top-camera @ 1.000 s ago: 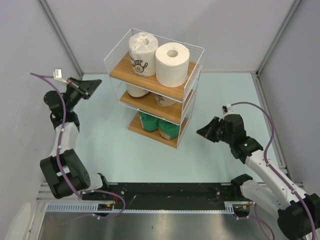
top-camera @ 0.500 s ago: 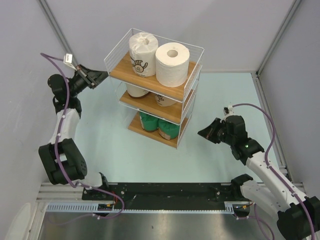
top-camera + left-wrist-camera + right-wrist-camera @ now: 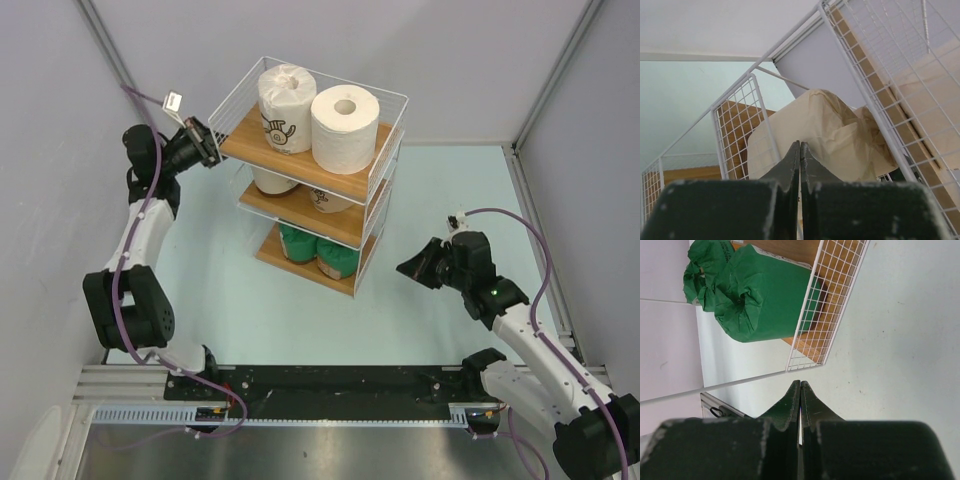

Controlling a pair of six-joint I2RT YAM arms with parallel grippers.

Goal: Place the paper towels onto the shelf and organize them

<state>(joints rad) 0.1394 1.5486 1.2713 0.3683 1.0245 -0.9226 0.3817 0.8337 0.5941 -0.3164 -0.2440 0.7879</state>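
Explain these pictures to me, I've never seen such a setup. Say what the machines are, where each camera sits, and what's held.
These are two robot arms bolted at the near edge of a table. The overhead picture looks down from behind them; the other two come from a camera on each wrist, tool tips at the bottom. On it stands a wire shelf with six paper rolls: a plain white roll and a logo roll on top, two beige rolls in the middle, two green rolls below. The left tool is shut, near the shelf's top corner; the right tool is shut beside the bottom tier. Neither holds anything.
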